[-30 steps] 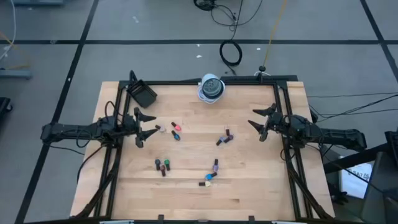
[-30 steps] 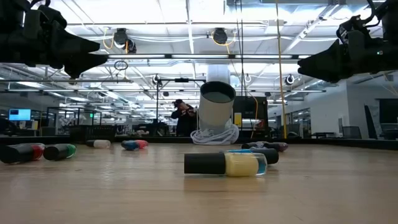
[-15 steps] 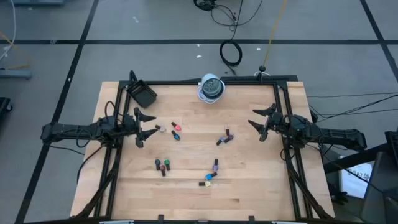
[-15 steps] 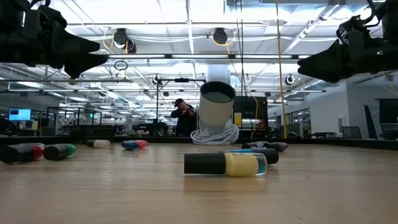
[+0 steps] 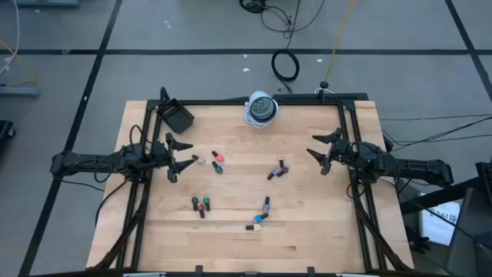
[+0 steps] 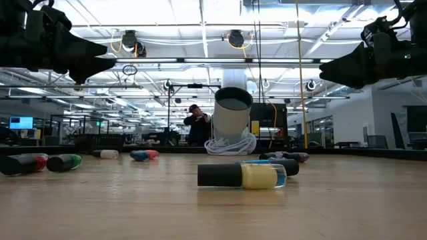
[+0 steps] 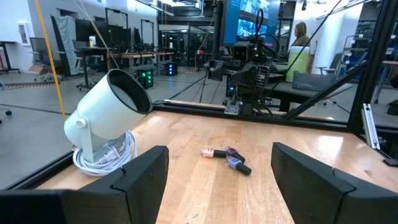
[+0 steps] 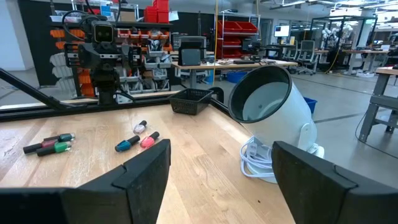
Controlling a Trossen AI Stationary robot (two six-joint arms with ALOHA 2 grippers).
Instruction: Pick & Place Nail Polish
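Several nail polish bottles lie on their sides, scattered over the wooden table (image 5: 323, 231). A pink and a teal one (image 5: 217, 161) lie near my left gripper (image 5: 189, 153). Two purplish ones (image 5: 278, 168) lie toward my right gripper (image 5: 310, 145). A red and a green one (image 5: 201, 204) and a yellow one (image 6: 248, 175) lie nearer the front edge. Both grippers stand open and level above the table, at its left and right sides, facing each other with nothing between their fingers.
A small black tray (image 5: 176, 117) sits at the far left corner. A white round lamp-like device (image 5: 260, 108) with a coiled cable stands at the middle of the far edge. A black frame runs along the table's sides. A person (image 6: 195, 125) stands far off in the room.
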